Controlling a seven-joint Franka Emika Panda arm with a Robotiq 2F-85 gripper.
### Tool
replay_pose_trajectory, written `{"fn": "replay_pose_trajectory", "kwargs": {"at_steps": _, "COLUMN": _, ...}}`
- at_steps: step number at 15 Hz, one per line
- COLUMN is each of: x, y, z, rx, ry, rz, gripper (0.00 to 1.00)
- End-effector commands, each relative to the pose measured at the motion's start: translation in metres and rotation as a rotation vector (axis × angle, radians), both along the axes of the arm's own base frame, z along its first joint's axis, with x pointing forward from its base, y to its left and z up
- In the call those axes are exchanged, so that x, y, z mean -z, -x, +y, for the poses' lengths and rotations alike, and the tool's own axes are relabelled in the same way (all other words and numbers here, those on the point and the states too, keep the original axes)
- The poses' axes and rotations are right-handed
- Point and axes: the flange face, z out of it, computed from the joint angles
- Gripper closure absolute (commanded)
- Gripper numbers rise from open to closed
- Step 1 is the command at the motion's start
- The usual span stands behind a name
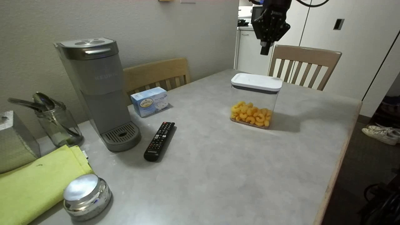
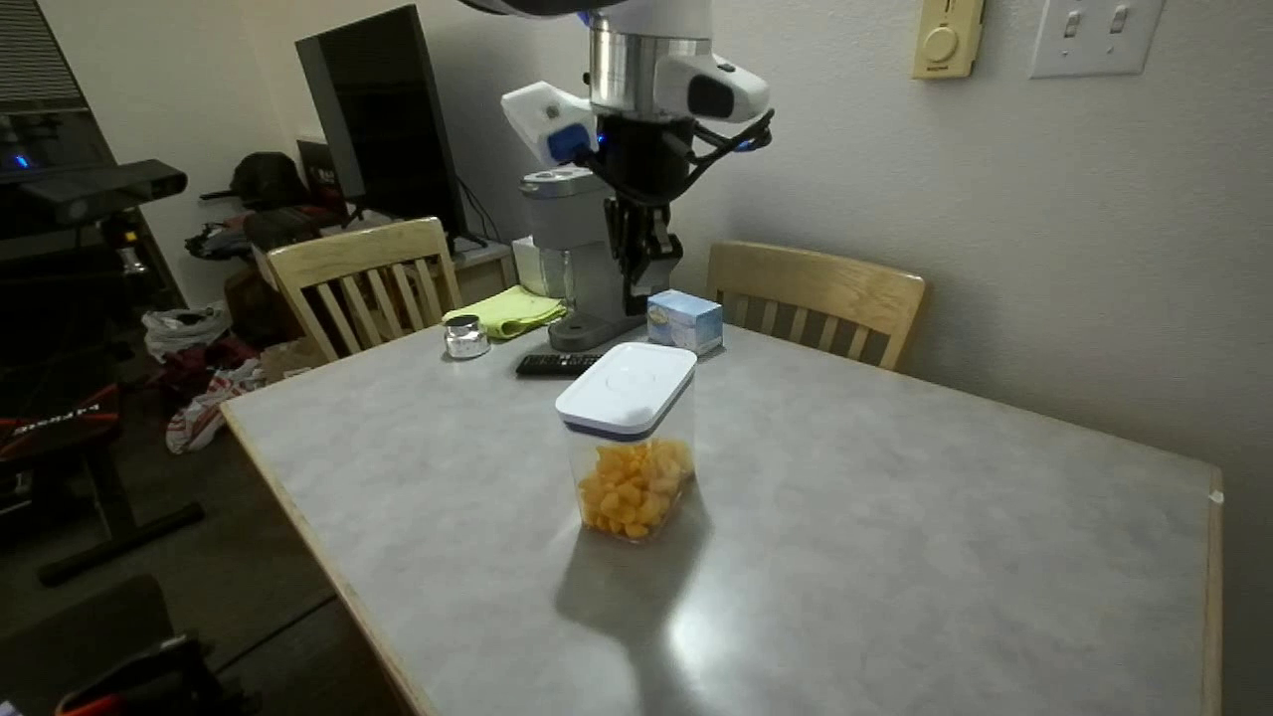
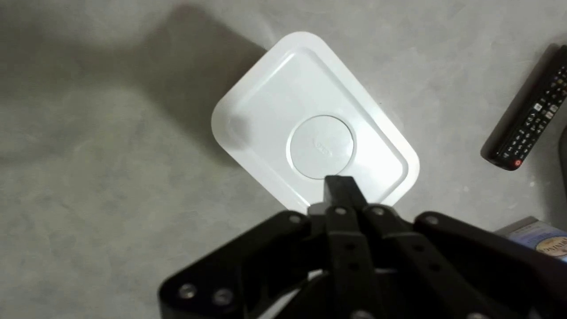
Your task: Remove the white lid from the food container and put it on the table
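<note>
In an exterior view, the food container (image 2: pixel 680 420) stands near on the counter (image 2: pixel 945 557), the white lid (image 2: pixel 627 386) resting on top. Above the lid, apart from it, hangs the tool (image 2: pixel 636 300), fingers together. Farther are a remote control (image 2: pixel 557 365), left, and a light-blue box (image 2: pixel 684 323), right.

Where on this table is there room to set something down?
In an exterior view, the table has bare patches between the remote and the food container, and between the container and the brown table edge. It is crowded around the coffee maker, cutlery jar, yellow cloth and silver jar.
</note>
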Motion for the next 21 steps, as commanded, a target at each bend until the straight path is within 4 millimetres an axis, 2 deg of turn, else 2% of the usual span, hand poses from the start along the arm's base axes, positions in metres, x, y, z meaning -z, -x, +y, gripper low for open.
{"fn": "replay_pose_trajectory", "kwargs": {"at_steps": 1, "x": 0.015, "y": -0.001, "z": 0.010, "rx": 0.009, "ry": -0.019, "rz": -0.023, "gripper": 1.00}}
{"fn": "replay_pose_trajectory", "kwargs": {"at_steps": 5, "x": 0.031, "y": 0.001, "z": 0.033, "rx": -0.027, "ry": -0.024, "rz": -0.037, "gripper": 1.00}}
{"fn": "replay_pose_trajectory", "kwargs": {"at_steps": 8, "x": 0.043, "y": 0.002, "z": 0.041, "rx": -0.054, "ry": 0.002, "rz": -0.065, "gripper": 1.00}}
{"fn": "replay_pose_trajectory", "kwargs": {"at_steps": 15, "x": 0.060, "y": 0.004, "z": 0.024, "rx": -0.059, "ry": 0.044, "rz": -0.120, "gripper": 1.00}}
{"fn": "replay_pose_trajectory", "kwargs": {"at_steps": 21, "x": 0.080, "y": 0.016, "z": 0.012, "rx": -0.021, "ry": 0.056, "rz": -0.099, "gripper": 1.00}}
